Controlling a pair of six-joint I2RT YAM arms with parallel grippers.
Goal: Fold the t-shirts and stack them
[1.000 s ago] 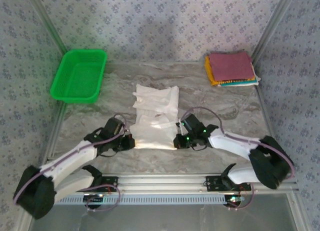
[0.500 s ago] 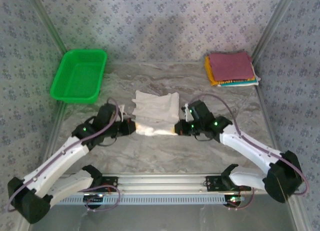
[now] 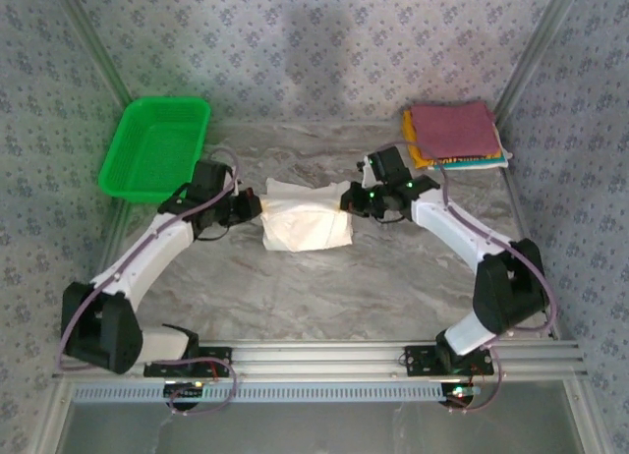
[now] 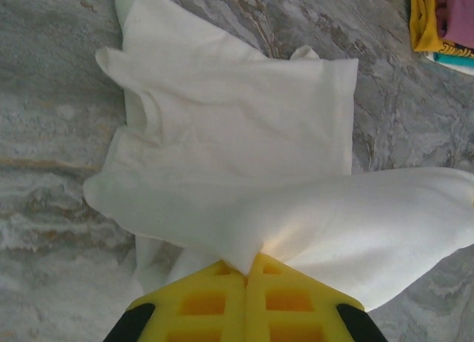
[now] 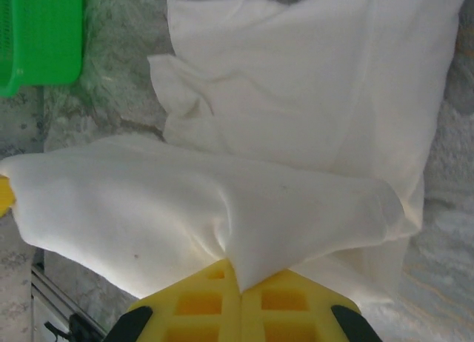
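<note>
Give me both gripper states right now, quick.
Left gripper: closed on a fold of the white t-shirt.
Right gripper: closed on the white t-shirt too.

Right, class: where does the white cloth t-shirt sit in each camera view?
Top external: white cloth t-shirt mid-frame, between left gripper and right gripper.
Left wrist: t-shirt fills the middle, fold pinched at bottom.
Right wrist: t-shirt spans centre and right, fold pinched at bottom.
Shared landmark: grey marbled tabletop.
</note>
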